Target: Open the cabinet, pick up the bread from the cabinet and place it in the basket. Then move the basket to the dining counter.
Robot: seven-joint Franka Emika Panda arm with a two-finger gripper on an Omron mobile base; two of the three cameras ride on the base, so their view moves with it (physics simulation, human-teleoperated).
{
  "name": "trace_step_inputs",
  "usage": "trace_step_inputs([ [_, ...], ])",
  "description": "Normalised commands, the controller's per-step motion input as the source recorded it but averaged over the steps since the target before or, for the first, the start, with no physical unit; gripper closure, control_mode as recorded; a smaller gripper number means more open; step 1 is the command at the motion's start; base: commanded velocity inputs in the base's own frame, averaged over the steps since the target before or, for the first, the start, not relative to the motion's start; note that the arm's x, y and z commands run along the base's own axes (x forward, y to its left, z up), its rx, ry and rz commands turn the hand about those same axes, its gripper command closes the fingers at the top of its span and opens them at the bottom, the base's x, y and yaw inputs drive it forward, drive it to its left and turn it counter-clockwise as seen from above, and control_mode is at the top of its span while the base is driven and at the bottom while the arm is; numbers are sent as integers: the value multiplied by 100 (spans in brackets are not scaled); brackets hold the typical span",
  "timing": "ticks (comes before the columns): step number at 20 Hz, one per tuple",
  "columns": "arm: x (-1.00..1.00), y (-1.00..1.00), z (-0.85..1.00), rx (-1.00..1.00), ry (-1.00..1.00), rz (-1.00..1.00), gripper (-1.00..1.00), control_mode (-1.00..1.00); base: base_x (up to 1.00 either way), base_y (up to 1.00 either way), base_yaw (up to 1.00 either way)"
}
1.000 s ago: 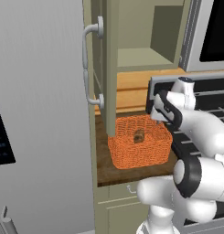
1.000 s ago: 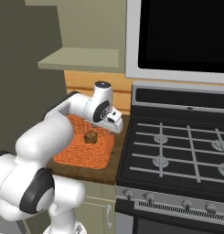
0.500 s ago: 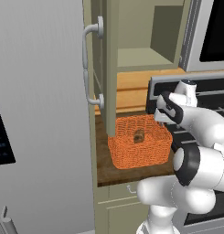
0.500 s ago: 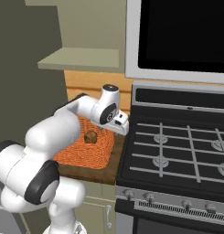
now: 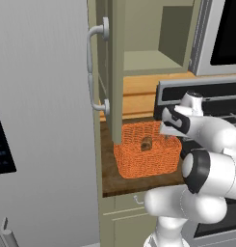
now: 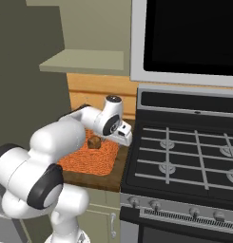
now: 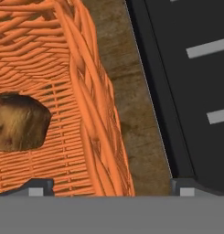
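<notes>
Gripper [image 7: 109, 187] is hanging spread wide, holding nothing, straddling the right wall of the basket [image 7: 93, 105] — one finger inside over the weave, one outside over the wooden counter [image 7: 131, 114] strip by the stove [image 7: 186, 91]. Looks like it's lining up to pinch that wall, a sensible handle for carrying the whole thing. Bread [image 7: 19, 121] is sitting on the basket floor, just beside the inner finger, not touching it. Cabinet [image 5: 114, 72] door is standing open, edge-on, shelf inside bare. So my read: bread step done, basket move starting. Risk: one-sided rim grip, so the basket may be tilting once lifted. Dining counter isn't something I can place from here.
</notes>
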Motion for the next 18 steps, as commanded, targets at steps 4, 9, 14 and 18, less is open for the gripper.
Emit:
trace_step_inputs([
  [4, 1, 9, -25, 0, 0, 0, -100, -100, 0, 0, 0],
  [9, 1, 0, -18, 0, 0, 0, 100, -100, 0, 0, 0],
  [14, 0, 0, 0, 0, 0, 0, 100, -100, 0, 0, 0],
  [18, 0, -1, 6, 0, 0, 0, 100, -100, 0, 0, 0],
])
